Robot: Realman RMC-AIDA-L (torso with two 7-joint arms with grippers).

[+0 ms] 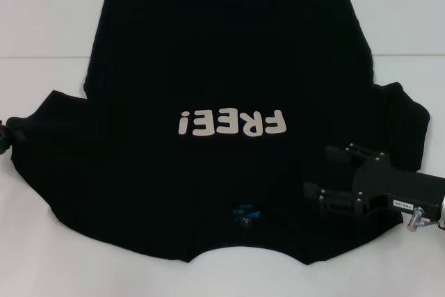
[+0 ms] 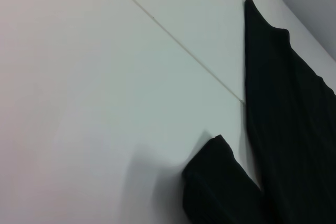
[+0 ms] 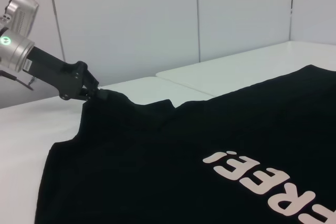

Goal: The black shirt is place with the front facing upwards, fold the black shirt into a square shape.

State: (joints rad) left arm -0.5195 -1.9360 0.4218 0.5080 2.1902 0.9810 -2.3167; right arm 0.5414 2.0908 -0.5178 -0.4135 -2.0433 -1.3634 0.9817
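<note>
The black shirt [image 1: 222, 81] lies spread flat on the white table, front up, with the off-white letters "FREE!" [image 1: 233, 123] reading upside-down from my head. Its collar and small blue label [image 1: 246, 213] are on the near side. My left gripper [image 1: 5, 137] is at the far left edge, and the right wrist view shows this left gripper [image 3: 90, 92] shut on the tip of the left sleeve [image 3: 107, 97], which rises to a small peak. My right gripper [image 1: 327, 173] hovers open over the shirt's near right shoulder, holding nothing. The left wrist view shows only the shirt's side edge [image 2: 286, 103] and sleeve [image 2: 220, 182].
A white table [image 1: 49, 241] with a seam [image 1: 42, 58] running across it carries the shirt. The shirt's far hem reaches the top of the head view. White wall panels [image 3: 131, 19] stand behind the table in the right wrist view.
</note>
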